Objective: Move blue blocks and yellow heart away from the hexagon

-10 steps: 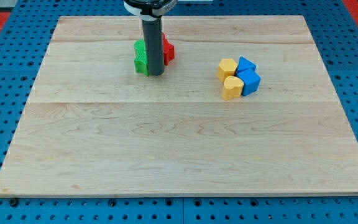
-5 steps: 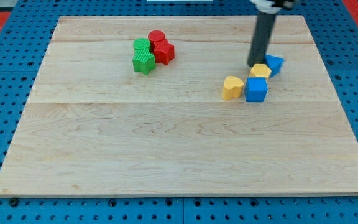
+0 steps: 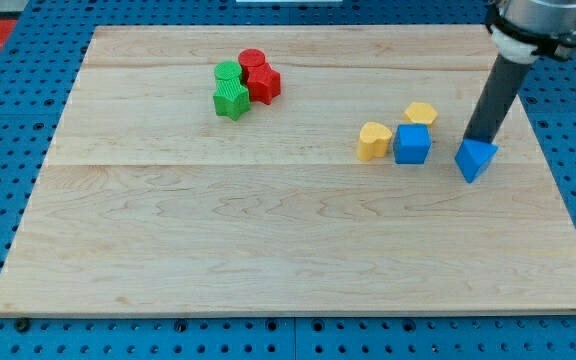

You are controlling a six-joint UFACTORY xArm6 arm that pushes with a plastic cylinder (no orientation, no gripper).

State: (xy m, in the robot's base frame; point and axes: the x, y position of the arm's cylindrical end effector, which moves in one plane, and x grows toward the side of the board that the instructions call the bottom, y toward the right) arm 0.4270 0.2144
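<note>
Two blue blocks sit on the right half of the wooden surface. One, a blue cube, lies just right of the yellow heart, close beside it, though I cannot tell whether the two touch. The other, a blue triangular block, lies further toward the view's right, apart from the cube. Above the cube, toward the view's top, rests the yellow hexagon, near the cube's upper edge and a little apart from the heart.

My tip meets the surface right at the top edge of the blue triangular block, apparently touching it. The dark rod rises from there toward the view's upper right corner. As a tool it is a plain rod: it has nothing that opens or closes, and it holds no block; it only rests against the triangular one.

Four more blocks cluster near the view's upper left: a green cylinder with a green star-like block just below it, and a red cylinder with a red star-like block just below that. The green and red pairs press together.
</note>
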